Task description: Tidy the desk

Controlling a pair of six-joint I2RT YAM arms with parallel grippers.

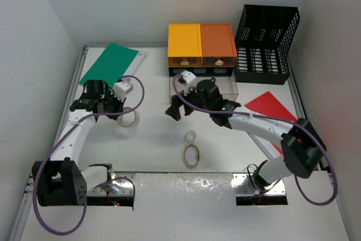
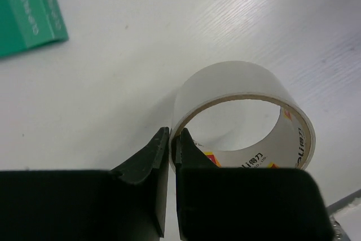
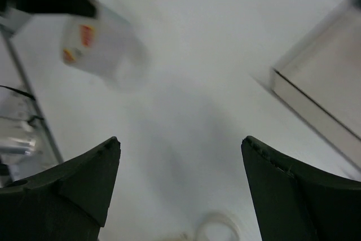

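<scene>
Yellow drawer (image 1: 184, 44) and orange drawer (image 1: 217, 44) shut | left tool (image 2: 171, 139) pinching tape roll (image 2: 242, 83) | right tool (image 3: 180, 139) spread wide

The desk (image 1: 153, 139) lies flat, white, rectangular, edged with metal rails.

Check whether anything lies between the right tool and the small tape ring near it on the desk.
Nothing visible does. The right tool hangs open over bare desk, and the small tape ring lies just nearer the arm bases. The left tool grips a larger tape roll aside.
</scene>
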